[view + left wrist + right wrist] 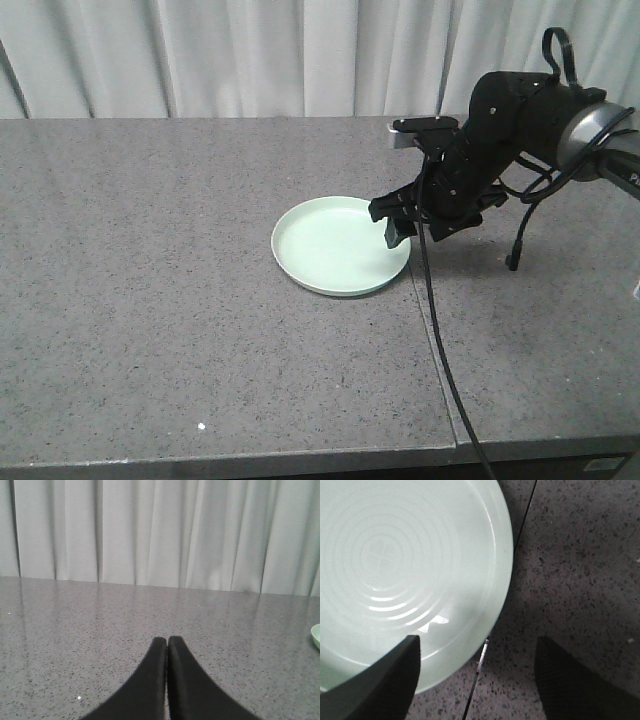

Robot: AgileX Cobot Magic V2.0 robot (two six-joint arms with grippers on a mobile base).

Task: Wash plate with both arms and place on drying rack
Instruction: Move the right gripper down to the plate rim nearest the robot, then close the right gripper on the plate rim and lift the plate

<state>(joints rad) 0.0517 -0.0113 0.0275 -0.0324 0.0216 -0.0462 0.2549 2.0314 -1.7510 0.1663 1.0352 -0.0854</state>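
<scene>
while the right gripper [392, 222] hangs with its fingers spread wide, the pale mint-green plate [335, 248] lies flat on the grey speckled counter [150, 300] directly beneath it. in the front view the right arm [505, 125] reaches in low over the counter, and the gripper sits over the part of the plate's rim closest to the arm. the right wrist view shows how the fingers stand: one finger [385, 685] is over the inside of the plate, just within the raised rim, and the other finger [575, 685] is over bare counter outside it, so the rim passes between them. whether either finger touches the plate i cannot tell. a thin seam [479, 665] in the counter runs under the gap between the fingers, just outside the rim. a black cable [445, 370] drops from beside the gripper and trails across the counter.

the left gripper [167, 639] has its two black fingers pressed together, low over the counter. from it the plate [316, 636] is well off to the right, only a sliver of rim showing at the edge of its view. ahead of it, past the counter's far edge, hangs a pale pleated curtain [150, 530].
</scene>
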